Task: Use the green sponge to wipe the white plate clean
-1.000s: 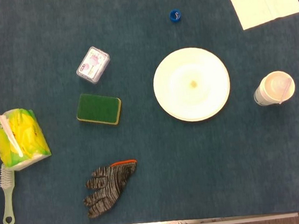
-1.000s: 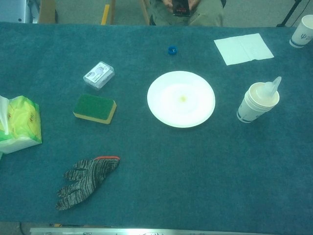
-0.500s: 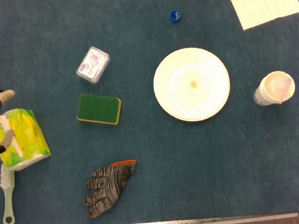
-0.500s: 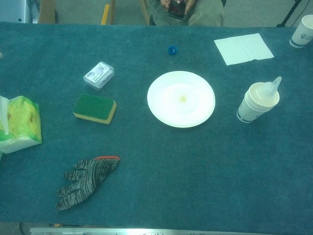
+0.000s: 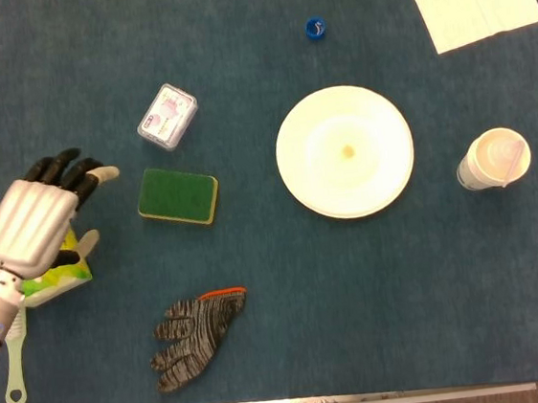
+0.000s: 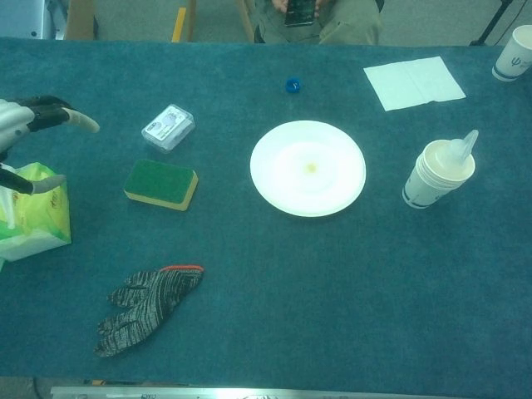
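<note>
Even, soft overhead light, faint shadows, slightly soft focus throughout.

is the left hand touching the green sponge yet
No, in the head view the left hand hovers with fingers apart beside the green sponge, with bare table showing between them.

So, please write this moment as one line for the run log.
left hand: open, beside rectangular green sponge, apart | right hand: not in view | round white plate: small yellow spot at centre, unwiped
</note>
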